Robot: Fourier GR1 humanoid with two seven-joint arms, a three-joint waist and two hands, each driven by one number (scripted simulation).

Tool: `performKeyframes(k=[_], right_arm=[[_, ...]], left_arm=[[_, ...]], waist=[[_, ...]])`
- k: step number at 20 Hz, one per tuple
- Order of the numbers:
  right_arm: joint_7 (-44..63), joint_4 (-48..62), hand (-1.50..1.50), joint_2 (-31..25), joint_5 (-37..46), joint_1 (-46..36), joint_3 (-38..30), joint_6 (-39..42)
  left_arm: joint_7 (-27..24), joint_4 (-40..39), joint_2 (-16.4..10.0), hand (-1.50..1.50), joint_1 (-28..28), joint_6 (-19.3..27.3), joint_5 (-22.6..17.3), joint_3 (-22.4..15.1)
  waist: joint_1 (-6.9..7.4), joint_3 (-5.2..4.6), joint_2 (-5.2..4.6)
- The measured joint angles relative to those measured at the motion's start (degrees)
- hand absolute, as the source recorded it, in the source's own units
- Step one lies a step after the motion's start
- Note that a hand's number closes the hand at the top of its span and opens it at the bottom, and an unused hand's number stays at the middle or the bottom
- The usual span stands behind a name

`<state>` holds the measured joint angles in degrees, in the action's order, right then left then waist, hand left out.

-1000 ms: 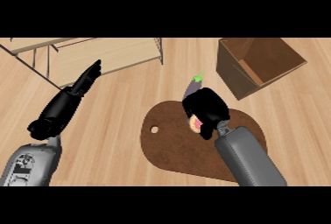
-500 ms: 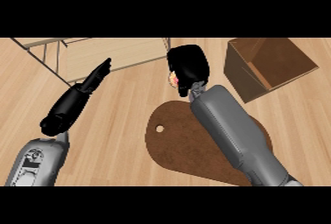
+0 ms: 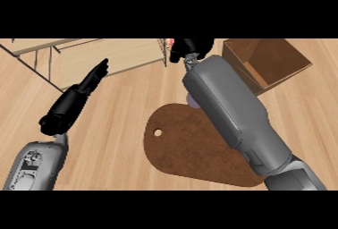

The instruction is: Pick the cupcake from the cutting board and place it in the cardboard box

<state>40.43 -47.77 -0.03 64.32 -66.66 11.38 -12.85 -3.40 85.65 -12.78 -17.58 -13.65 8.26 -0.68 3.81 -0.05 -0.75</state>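
Note:
My right hand (image 3: 192, 46) is raised at the top of the head view, left of the open cardboard box (image 3: 267, 62). Its fingers are curled round the cupcake (image 3: 171, 42), of which only a pink sliver shows at the hand's left edge. The grey right forearm runs down across the brown cutting board (image 3: 188, 145) and hides part of it. The board's visible surface is bare, with a small hole near its left edge. My left hand (image 3: 74, 99) rests at the left with straight fingers pointing up and holds nothing.
A pale purple vegetable (image 3: 192, 102) peeks out at the board's upper edge beside my right forearm. A light wooden frame (image 3: 99, 53) stands at the upper left. Wooden countertop lies between the board and my left arm.
My right hand has risen from the cutting board with the cupcake and moved far up towards the box's left side. The left hand has barely moved.

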Motion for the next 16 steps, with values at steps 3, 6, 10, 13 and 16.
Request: performKeyframes(k=[3, 6, 10, 13, 16], right_arm=[[3.5, 3.6, 1.5, -0.6, 0.8, -3.2, -2.9, -3.9], [4.0, 7.6, 1.5, -2.6, 1.0, -4.6, -5.9, -7.8], [2.5, 13.2, 1.5, -6.0, 0.5, -6.6, -9.4, -10.5], [0.2, 17.3, 1.5, -9.0, 0.3, -7.1, -10.6, -9.2], [-3.1, 20.8, 1.5, -11.9, -1.6, -7.1, -12.5, -5.1]], left_arm=[[-0.3, 0.1, 0.2, 0.0, 0.8, 0.4, 0.1, 0.3], [-0.8, 0.4, -0.2, 0.0, 1.3, 0.3, 0.0, 0.9], [0.3, 1.2, 0.2, 0.0, 1.3, 0.7, 0.4, 0.7], [0.2, 1.1, -0.4, 0.0, 1.4, 0.4, 0.2, 1.5], [0.6, 1.8, -0.5, 0.0, 1.5, 0.1, 0.1, 1.5]], waist=[[-0.75, -0.01, 0.08], [-1.31, 0.01, 0.1], [-1.71, 0.02, 0.12], [-1.96, 0.02, 0.14], [-2.06, 0.04, 0.18]])
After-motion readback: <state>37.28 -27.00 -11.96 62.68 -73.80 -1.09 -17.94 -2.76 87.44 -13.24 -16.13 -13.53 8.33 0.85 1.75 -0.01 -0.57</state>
